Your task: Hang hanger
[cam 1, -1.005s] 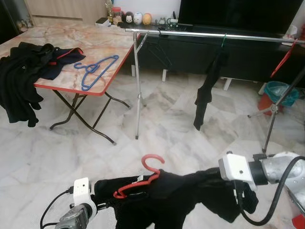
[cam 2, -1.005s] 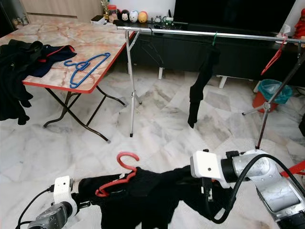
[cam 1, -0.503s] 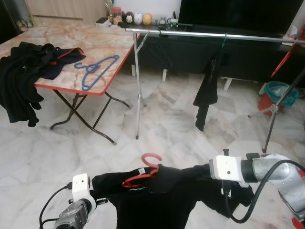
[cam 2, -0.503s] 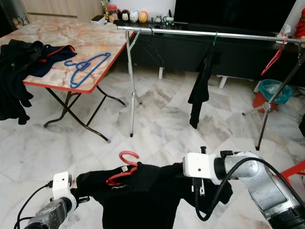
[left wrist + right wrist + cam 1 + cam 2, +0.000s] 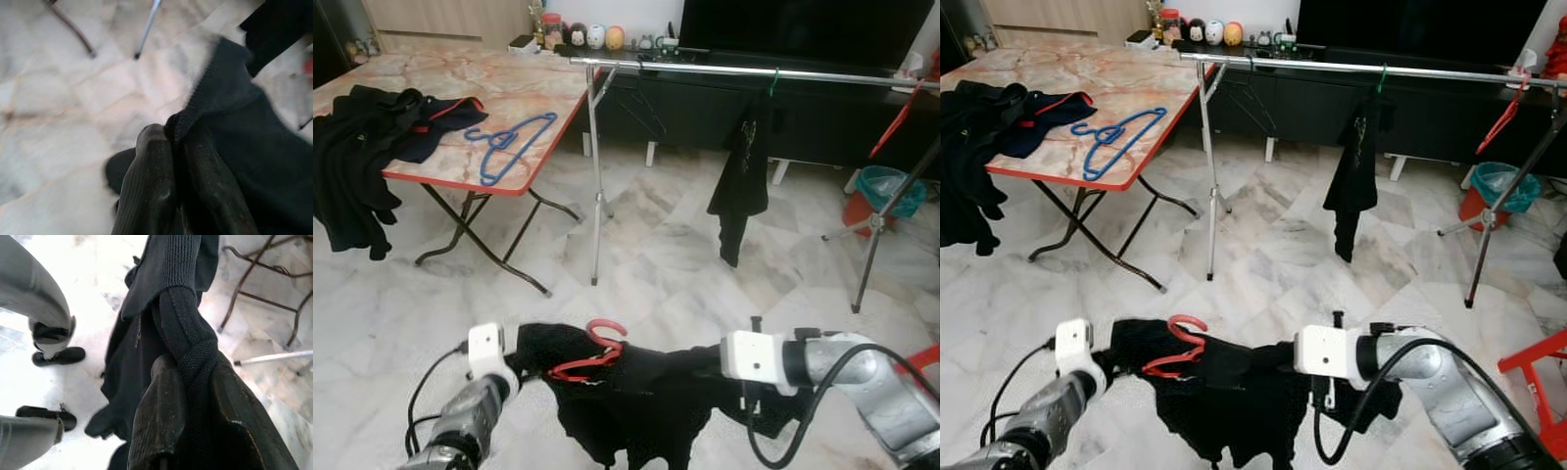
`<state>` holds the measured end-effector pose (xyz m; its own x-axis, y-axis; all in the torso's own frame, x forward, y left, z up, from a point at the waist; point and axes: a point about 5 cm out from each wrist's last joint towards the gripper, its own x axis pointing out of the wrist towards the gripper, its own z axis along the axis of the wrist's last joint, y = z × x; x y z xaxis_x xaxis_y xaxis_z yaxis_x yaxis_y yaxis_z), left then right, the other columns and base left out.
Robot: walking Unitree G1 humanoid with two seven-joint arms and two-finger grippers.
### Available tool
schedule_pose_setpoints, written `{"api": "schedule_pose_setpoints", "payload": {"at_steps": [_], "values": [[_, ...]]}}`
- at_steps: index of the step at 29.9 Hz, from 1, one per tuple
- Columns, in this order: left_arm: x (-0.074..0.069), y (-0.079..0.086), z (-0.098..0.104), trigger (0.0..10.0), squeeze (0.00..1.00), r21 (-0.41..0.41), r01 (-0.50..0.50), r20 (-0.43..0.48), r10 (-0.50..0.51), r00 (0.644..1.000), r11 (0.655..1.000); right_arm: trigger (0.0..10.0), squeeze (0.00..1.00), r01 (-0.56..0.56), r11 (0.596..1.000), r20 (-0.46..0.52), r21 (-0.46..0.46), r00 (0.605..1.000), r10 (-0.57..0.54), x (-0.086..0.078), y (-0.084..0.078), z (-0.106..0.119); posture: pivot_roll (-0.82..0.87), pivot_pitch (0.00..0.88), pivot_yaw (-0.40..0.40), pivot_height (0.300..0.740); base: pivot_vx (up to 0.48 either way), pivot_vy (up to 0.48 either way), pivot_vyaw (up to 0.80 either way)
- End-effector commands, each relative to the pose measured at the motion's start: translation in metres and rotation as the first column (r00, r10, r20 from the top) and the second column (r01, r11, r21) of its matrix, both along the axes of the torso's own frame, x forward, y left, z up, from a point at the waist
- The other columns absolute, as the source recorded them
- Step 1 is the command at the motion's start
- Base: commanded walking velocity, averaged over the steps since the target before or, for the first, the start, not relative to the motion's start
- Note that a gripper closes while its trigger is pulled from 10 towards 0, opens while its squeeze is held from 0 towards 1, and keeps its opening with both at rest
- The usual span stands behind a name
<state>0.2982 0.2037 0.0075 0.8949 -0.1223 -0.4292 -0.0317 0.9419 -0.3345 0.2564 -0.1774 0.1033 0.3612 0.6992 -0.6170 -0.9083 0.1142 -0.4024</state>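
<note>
Down low in front of the robot, a black garment [image 5: 636, 392] is stretched between the two arms above the marble floor [image 5: 656, 264], with a red hanger [image 5: 590, 351] poking out of it, hook up, near the left side. So the hanger's sitting in the garment between the arms, well short of the rail [image 5: 744, 70].

Left pincer [image 5: 176, 147] is clamped on a fold of the black cloth; in the wrist view both fingers [image 5: 151, 181] sit tight together with the fabric edge pinched between them. Right pincer [image 5: 190, 377] is also closed on the garment, with a thick knitted edge running down between its fingers, and the rest of the cloth dangling past it. That same wrist view catches the robot's legs and black feet [image 5: 56, 355] on the floor.

Further back, the silver rail runs across the room on thin stands. A dark garment [image 5: 740, 186] hangs from it on a green hook, an empty black hanger [image 5: 641, 103] sits near its left end, and another red hanger [image 5: 899, 116] is at the far right. Off to the left is a folding bench [image 5: 509, 88] with a marble-look top and red edge, carrying blue hangers [image 5: 509, 145] and a pile of dark clothes [image 5: 372, 147] that spills over its side.
</note>
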Motion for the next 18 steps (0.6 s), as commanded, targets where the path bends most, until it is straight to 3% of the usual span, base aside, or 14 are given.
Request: {"api": "schedule_pose_setpoints", "payload": {"at_steps": [1,4,8,9,13,18], "values": [[0.010,-0.002,0.011,10.0,0.00,-0.025,0.008,0.053,-0.007,0.999,1.000,10.0,0.00,0.017,1.000,0.033,-0.019,0.999,-0.016,0.003,-0.002,-0.001,-0.07,0.021,-0.039,0.740,0.000,0.000,0.00],[0.012,-0.003,0.014,10.0,0.00,-0.034,0.016,0.065,-0.014,0.998,0.999,10.0,0.00,0.033,0.999,0.042,-0.023,0.999,-0.032,0.005,-0.003,-0.001,-0.07,0.021,-0.039,0.740,0.000,0.000,0.00],[0.018,-0.007,0.021,10.0,0.00,-0.044,0.040,0.094,-0.036,0.995,0.998,10.0,0.00,0.082,0.992,0.070,-0.098,0.995,-0.076,0.009,-0.011,-0.007,-0.07,0.021,-0.038,0.740,0.000,0.000,0.00],[0.018,-0.007,0.021,10.0,0.00,-0.048,0.052,0.095,-0.047,0.994,0.998,10.0,0.00,0.139,0.984,0.107,-0.113,0.986,-0.127,0.014,-0.017,-0.007,-0.07,0.019,-0.037,0.740,0.000,0.000,0.00],[0.017,-0.009,0.020,10.0,0.00,-0.046,0.078,0.091,-0.074,0.993,0.996,10.0,0.00,0.232,0.968,0.190,-0.095,0.959,-0.211,0.025,-0.023,-0.002,-0.07,0.017,-0.034,0.740,0.000,0.000,0.00],[0.017,-0.011,0.020,10.0,0.00,-0.054,0.087,0.095,-0.082,0.992,0.995,10.0,0.00,0.271,0.959,0.209,-0.085,0.946,-0.249,0.029,-0.020,-0.006,-0.07,0.010,-0.035,0.740,0.000,0.000,0.00]]}}
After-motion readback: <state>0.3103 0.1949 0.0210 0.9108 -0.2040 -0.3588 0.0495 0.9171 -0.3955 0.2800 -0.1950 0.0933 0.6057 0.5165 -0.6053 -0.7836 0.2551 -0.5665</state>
